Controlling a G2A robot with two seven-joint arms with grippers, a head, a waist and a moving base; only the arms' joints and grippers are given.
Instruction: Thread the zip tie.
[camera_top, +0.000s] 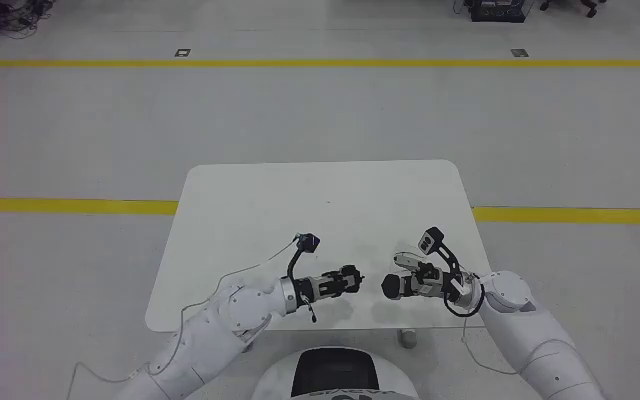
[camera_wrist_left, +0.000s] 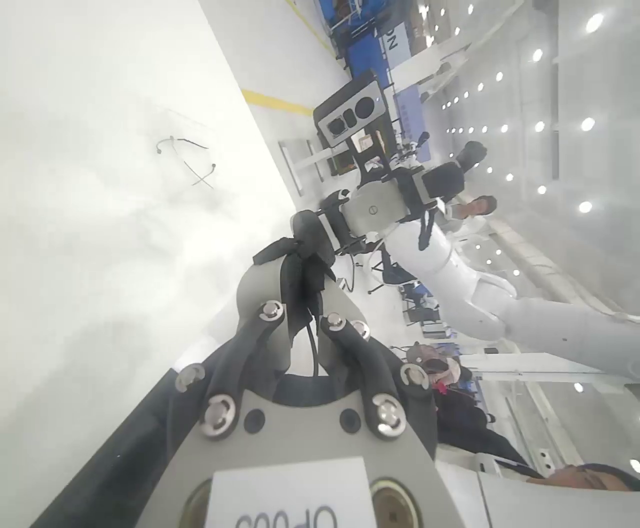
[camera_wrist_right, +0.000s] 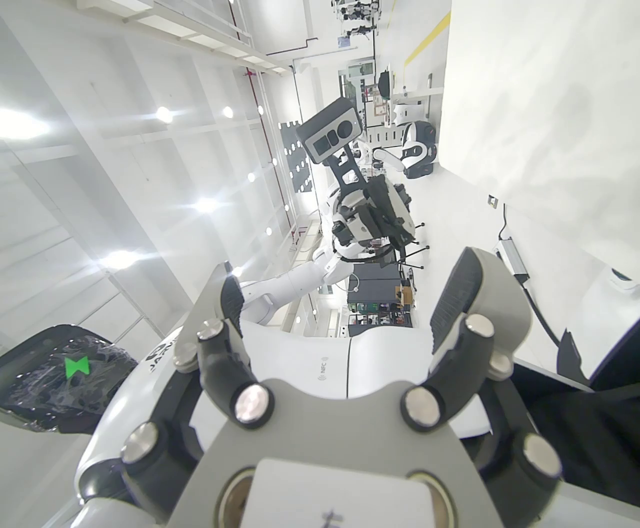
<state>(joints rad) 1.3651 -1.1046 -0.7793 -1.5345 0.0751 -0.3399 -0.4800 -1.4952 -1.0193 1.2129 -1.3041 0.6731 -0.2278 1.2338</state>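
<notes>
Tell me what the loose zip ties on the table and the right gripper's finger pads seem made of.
Zip ties lying on the table: probably thin plastic, seen as dark slender strips with small heads, one of them curled. They are too small to judge the finish. Right gripper pads: likely black rubber, matte, with fine ribbing across the face.

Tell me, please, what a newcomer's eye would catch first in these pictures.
Two end effectors face each other above the near part of the white table: the left end effector shut on a thin black zip tie, the right end effector open and empty. Farther off on the table lie loose zip ties.
</notes>
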